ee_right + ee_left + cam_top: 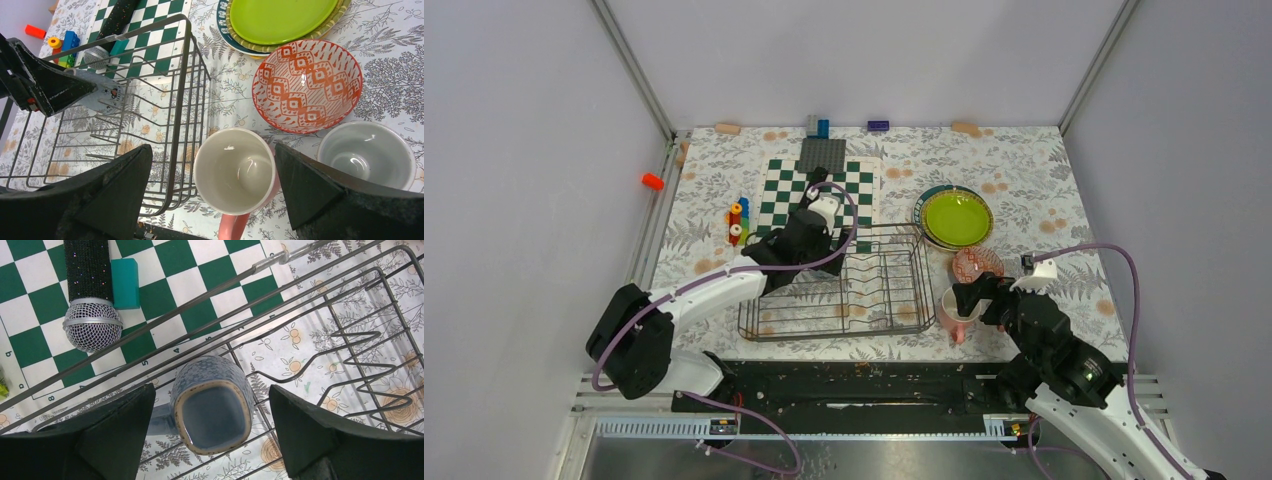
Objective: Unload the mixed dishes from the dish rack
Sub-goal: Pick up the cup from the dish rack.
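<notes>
The dark wire dish rack holds one blue-grey mug, lying tilted on the wires near the middle of its far side. My left gripper is open, one finger on each side of that mug and apart from it; in the top view it hangs over that side. My right gripper is open above the upright pink mug, which stands on the table just right of the rack. A red patterned bowl, a grey cup and stacked plates with the lime-green one on top sit to the right.
A green-and-white checkered board lies behind the rack with a microphone and a teal block on it. Colourful toy blocks lie left of the board. Small blocks line the back wall.
</notes>
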You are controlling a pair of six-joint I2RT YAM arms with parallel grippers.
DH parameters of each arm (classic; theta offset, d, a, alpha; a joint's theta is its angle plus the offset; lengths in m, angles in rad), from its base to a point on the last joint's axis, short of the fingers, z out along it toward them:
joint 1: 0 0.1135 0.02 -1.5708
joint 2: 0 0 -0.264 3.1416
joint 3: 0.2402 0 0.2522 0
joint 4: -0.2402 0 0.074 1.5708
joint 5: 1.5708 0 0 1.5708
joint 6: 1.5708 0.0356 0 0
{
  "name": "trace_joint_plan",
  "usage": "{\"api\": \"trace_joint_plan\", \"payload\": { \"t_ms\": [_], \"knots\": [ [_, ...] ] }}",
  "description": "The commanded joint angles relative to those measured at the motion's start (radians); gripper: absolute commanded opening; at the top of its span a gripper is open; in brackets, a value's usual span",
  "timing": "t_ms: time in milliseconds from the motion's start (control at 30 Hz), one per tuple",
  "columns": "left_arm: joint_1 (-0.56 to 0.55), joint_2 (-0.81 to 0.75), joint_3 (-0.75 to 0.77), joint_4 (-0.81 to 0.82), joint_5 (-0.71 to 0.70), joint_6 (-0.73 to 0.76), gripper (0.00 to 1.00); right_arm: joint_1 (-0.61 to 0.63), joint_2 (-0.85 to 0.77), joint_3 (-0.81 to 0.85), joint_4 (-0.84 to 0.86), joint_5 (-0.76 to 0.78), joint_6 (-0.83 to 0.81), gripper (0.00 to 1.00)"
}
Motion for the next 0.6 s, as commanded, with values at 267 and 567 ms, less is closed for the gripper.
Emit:
{"api": "trace_joint_plan", "payload": {
  "t_ms": [267,567],
  "knots": [
    [0.012,0.002,0.032,0.022,0.014,-0.003,0.68,0.007,0.010,-0.004,0.036,0.057,-0.008,1.00],
    [0.012,-0.019,0.037,0.012,0.022,-0.006,0.31,0.007,0.008,-0.001,0.038,0.045,0.007,1.00]
  ]
}}
